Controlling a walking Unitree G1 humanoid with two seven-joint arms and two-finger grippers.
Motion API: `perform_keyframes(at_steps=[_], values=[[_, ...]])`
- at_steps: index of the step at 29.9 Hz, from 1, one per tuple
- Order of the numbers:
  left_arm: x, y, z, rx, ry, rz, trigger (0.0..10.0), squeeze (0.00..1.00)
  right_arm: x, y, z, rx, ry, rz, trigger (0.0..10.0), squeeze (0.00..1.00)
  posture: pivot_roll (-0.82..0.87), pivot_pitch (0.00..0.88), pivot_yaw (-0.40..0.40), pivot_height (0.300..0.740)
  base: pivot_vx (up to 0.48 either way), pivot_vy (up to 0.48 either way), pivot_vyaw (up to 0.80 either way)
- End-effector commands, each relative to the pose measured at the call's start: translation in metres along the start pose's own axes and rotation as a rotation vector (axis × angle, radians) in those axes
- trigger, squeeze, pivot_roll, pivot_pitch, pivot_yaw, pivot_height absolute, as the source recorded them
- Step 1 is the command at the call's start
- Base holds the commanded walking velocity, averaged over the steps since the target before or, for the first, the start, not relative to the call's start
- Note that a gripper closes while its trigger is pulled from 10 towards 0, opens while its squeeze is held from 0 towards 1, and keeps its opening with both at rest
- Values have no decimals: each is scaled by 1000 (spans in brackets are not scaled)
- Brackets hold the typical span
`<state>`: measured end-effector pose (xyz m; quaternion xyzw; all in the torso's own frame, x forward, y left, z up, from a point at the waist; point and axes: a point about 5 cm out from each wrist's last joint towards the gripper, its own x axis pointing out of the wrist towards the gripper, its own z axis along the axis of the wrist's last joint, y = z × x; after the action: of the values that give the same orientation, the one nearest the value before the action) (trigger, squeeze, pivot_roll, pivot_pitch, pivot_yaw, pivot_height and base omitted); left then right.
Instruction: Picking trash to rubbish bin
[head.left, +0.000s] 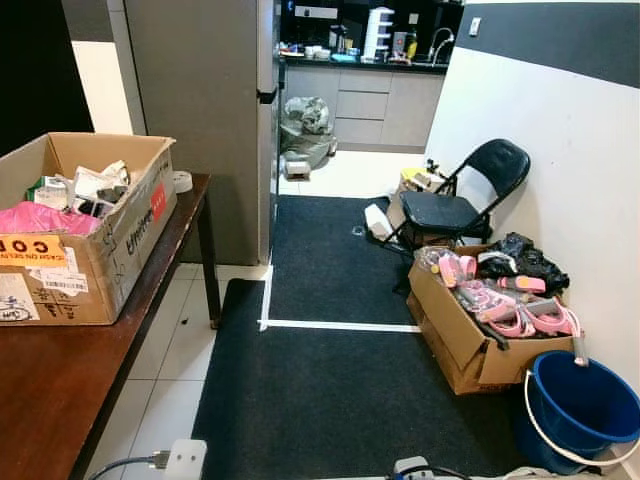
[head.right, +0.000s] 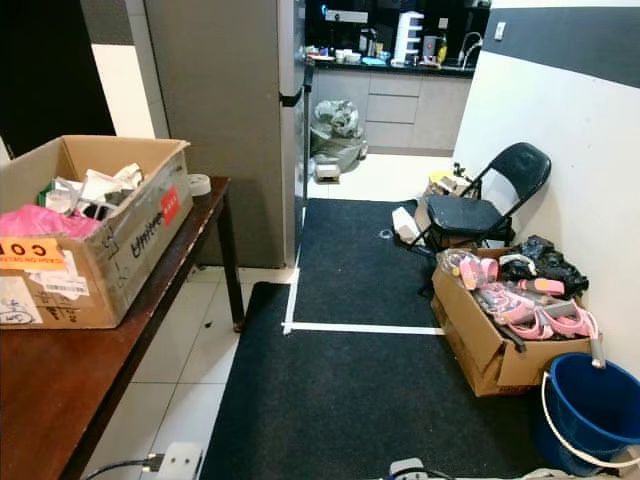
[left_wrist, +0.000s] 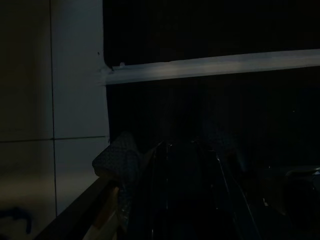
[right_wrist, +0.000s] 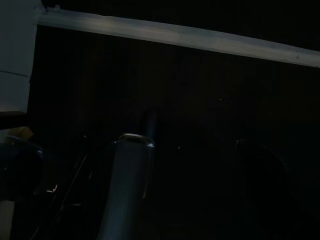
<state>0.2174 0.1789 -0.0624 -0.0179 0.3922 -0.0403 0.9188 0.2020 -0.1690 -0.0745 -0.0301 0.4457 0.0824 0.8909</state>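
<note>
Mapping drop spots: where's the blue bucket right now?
The round blue plastic bucket sits on the floor at the robot's near right in the eye views, against the white wall, just in front of the open cardboard box of pink items.

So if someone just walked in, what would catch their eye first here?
Probably the blue bucket at the right wall, beside an open cardboard box of pink items on the dark carpet. Next, the cluttered cardboard box on the wooden table at left, and the black folding chair beyond.
</note>
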Motion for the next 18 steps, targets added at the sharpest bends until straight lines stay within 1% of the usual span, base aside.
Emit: perform_keyframes(at_steps=[1,10,18], values=[[1,-3,0,-2,-2,-12,10000,0,0,-2,-2,17,7,-11,10000,0,19,48,-40,740,0,-337,0],[2,-8,1,19,1,-34,10000,0,0,-4,1,26,-3,-16,10000,0,19,49,-39,740,0,-370,0],[2,-7,1,12,2,-31,10000,0,0,-4,-1,27,2,-17,10000,0,21,50,-39,740,0,-415,0]])
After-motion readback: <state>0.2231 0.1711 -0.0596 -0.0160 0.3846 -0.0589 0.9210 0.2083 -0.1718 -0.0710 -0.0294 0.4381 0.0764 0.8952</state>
